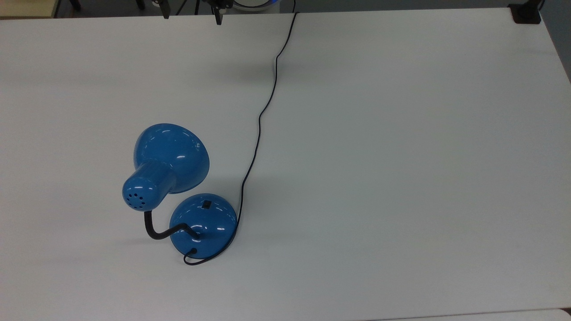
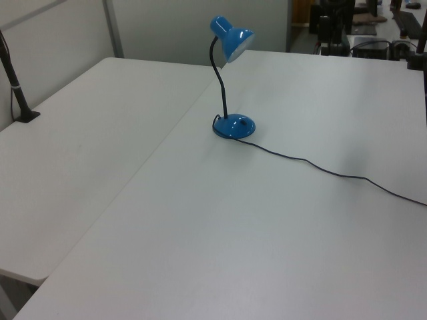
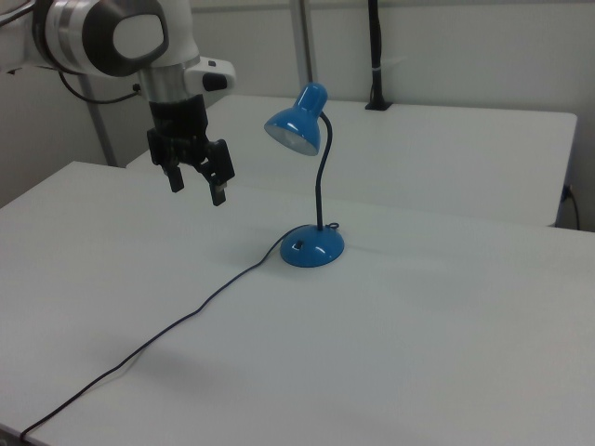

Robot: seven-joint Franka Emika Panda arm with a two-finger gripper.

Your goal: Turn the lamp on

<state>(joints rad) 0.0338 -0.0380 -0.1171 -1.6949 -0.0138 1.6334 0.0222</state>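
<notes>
The lamp point(image 3: 311, 190) stands on the white table point(image 3: 446, 316), well apart from the gripper point(image 3: 197, 186). In the right view the gripper hangs in the air above the table, to the right view's left of the lamp and roughly level with its shade point(image 3: 297, 125). In the top view the fingertips point(image 1: 218, 20) appear at the upper edge, far from the lamp point(image 1: 183, 191), which sits in the top view's lower left.

The lamp is glossy blue with bright highlights. The shade point(image 1: 171, 154) is a dome with a cylindrical vented cap. A thin black flexible neck point(image 1: 156, 229) joins it to a round domed base point(image 1: 204, 225). A small black switch point(image 1: 206, 204) sits on the upper surface of the base. A thin black cord point(image 1: 261, 116) leaves the base, loops beside it, and runs in loose curves across the table to its far edge in the top view. The table surface is smooth and matte.

The gripper is black with two fingers pointing downward. The fingers stand apart, with a clear gap between them. It holds nothing and touches nothing. It is mounted on a white and grey arm point(image 3: 112, 37).
</notes>
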